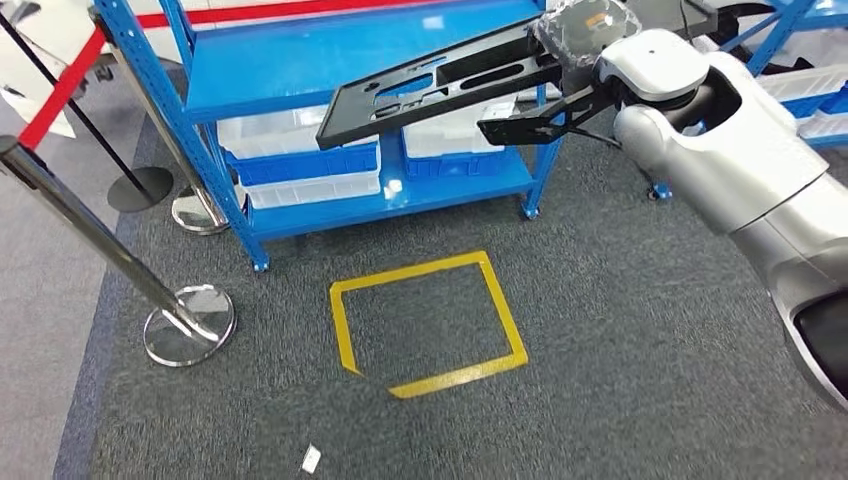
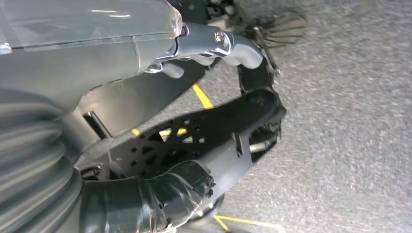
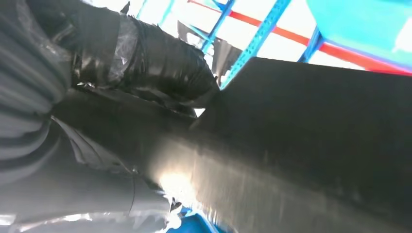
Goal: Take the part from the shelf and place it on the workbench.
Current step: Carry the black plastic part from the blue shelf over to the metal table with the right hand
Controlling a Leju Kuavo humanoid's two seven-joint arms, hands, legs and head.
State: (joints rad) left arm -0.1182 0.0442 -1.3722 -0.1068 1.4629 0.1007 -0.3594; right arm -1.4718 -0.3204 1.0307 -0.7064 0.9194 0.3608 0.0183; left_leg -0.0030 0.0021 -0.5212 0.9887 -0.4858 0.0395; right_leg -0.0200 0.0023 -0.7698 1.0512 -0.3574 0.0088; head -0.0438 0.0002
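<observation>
**A:** We start with the biggest thing: the blue shelf (image 1: 350,70) fills the top of the head view, and white bins (image 1: 300,160) sit on its lower level above the dark grey carpet (image 1: 620,320).

**B:** We also see our right arm (image 1: 740,170) coming in from the right side, silver and bulky, reaching toward the front edge of the shelf.

**A:** And the part (image 1: 440,85)? We find it in the air in front of the shelf, a flat black plate with cut-outs, tilted, its far end over the shelf's front edge and clear of the boards.

**B:** We hold it with the right hand (image 1: 585,45), closed on the plate's right end. In the right wrist view the plate (image 3: 311,141) lies right against the dark taped fingers (image 3: 160,68).

**A:** The left hand (image 2: 214,43) hangs over the carpet. We see its grey thumb bent in near the dark fingers, but we cannot tell whether it is open or closed.

**B:** Lower down, a yellow tape square (image 1: 430,325) marks the carpet, well apart from the shelf.

**A:** To the left stand two chrome posts (image 1: 185,320) with a red belt (image 1: 60,85).

**B:** Smallest, a white scrap (image 1: 311,458) lies at the carpet's near edge.
</observation>
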